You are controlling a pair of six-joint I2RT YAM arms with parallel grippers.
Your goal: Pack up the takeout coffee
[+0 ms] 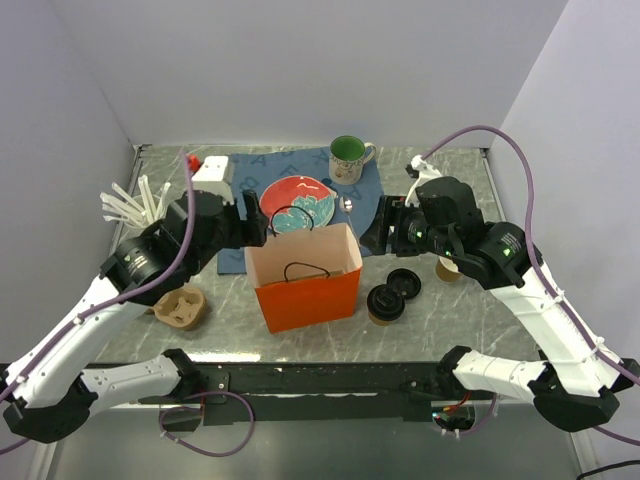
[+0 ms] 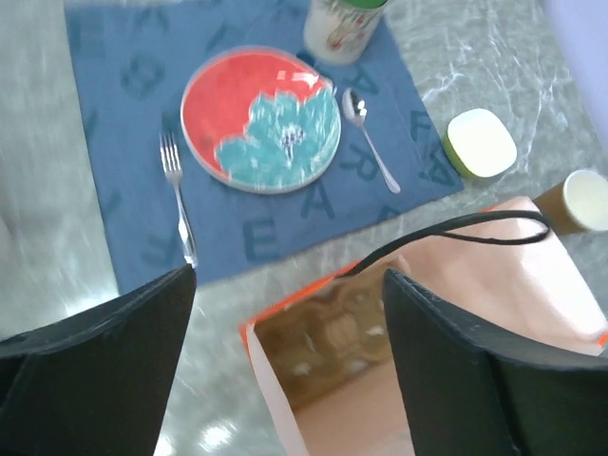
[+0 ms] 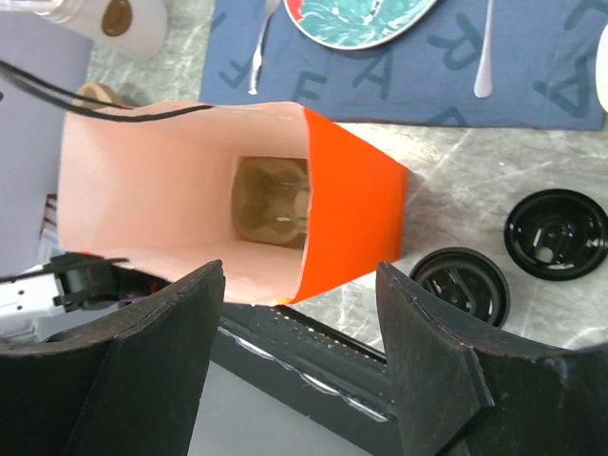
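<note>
The takeout coffee [image 1: 384, 304] is a brown paper cup with a black lid. It stands on the table just right of the orange paper bag [image 1: 308, 295] and shows from above in the right wrist view [image 3: 462, 282]. The bag [image 3: 351, 214] stands upright and open, with a brown cup carrier [image 3: 274, 201] at its bottom. My left gripper [image 1: 257, 224] hovers open over the bag's back left corner [image 2: 290, 277], holding nothing. My right gripper [image 1: 379, 228] hangs open above the bag's right side [image 3: 299, 273], also holding nothing.
A loose black lid [image 1: 404, 281] and a lidless tan cup [image 1: 447, 268] sit right of the coffee. On the blue mat [image 1: 240, 170] behind the bag are a red plate [image 1: 298, 202], fork [image 2: 178, 195], spoon [image 2: 369, 138] and green mug [image 1: 347, 157]. A second cup carrier [image 1: 182, 308] lies at the left.
</note>
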